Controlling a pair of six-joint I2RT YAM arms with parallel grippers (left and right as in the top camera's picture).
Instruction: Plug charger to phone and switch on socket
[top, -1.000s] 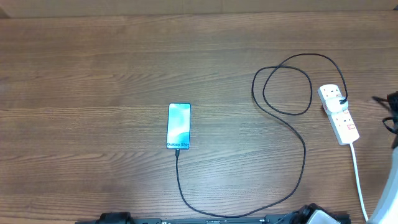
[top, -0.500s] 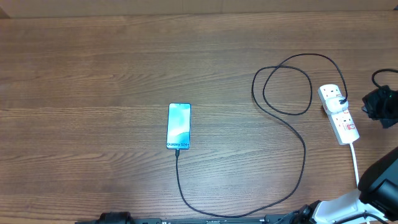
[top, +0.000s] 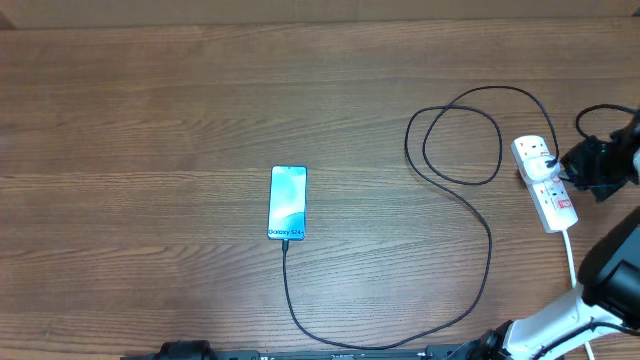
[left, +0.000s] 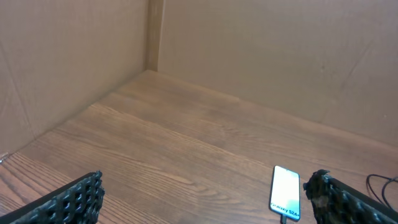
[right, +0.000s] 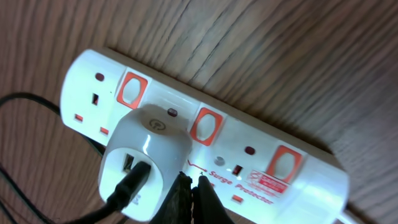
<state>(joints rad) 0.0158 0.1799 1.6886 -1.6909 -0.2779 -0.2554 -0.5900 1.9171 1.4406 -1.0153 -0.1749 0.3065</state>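
Right gripper (right: 191, 190) — pinched closed, empty — is crowded by a white adapter (right: 146, 140) on the socket (right: 249, 134); the left gripper (left: 202, 193) is spread wide, empty, above a wooden table (top: 150, 150) enclosed by brown walls (left: 249, 50).

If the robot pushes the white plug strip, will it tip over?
Probably not: the white oblong plastic power strip lies flat and low on the wooden table. It might slide a little, being smooth plastic on smooth wood. Its thin white lead would likely just bend.

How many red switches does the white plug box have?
3 on the socket: one at the end beside the white adapter, one in the middle, one at the other end.
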